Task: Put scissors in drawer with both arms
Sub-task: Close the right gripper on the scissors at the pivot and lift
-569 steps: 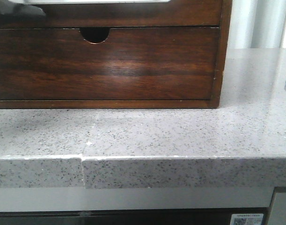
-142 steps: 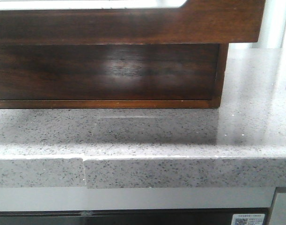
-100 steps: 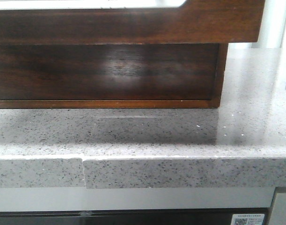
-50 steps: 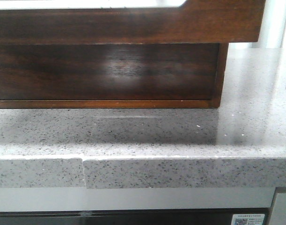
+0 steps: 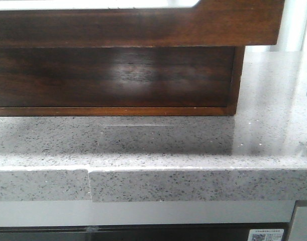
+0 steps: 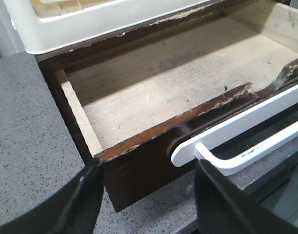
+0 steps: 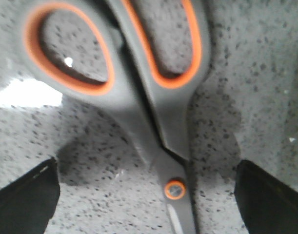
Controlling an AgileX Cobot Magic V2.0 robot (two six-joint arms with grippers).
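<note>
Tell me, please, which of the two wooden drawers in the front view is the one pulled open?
The upper drawer is open: its front juts toward the camera and shades the closed lower drawer. The left wrist view shows its pale bare floor.

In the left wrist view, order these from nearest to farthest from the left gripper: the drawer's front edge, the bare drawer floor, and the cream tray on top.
1. Drawer front edge, just ahead of the open left gripper.
2. Drawer floor, behind that edge, inside the drawer.
3. Cream tray, on the cabinet top, beyond the drawer opening.
</note>
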